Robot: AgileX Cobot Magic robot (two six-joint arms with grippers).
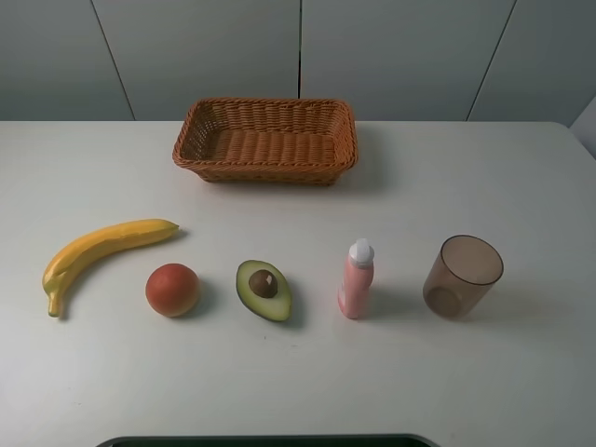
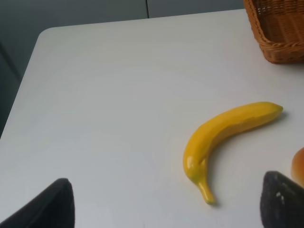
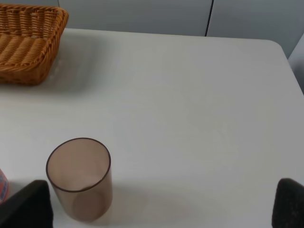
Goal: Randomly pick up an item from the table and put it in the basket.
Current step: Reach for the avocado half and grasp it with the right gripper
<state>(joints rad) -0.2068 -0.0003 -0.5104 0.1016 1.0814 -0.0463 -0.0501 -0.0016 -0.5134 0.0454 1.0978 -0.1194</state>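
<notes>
- Green and yellow with a brown pit, the halved avocado (image 1: 264, 290) lies cut face up on the white tabletop (image 1: 484, 177) in the high view. It sits between the round red-orange fruit (image 1: 172, 290) and the pink bottle (image 1: 356, 279), a little left of the middle and well in front of the wicker basket (image 1: 265, 173). Its long axis slants from far-left to near-right. No arm shows here, so the left one looks the nearer, if only slightly.
- In the left wrist view, the left claw (image 2: 166, 206) has its two dark fingers spread wide with nothing between them. The banana (image 2: 223, 130) lies ahead, and a sliver of the red-orange fruit (image 2: 299, 164) peeks beside one finger. The avocado is out of frame, likely beyond that fruit, so this arm would need to swing toward the middle.
- In the right wrist view, the right claw (image 3: 159, 209) is likewise spread and empty. The brown cup (image 3: 80, 178) stands just before it, and the avocado is not seen.
</notes>
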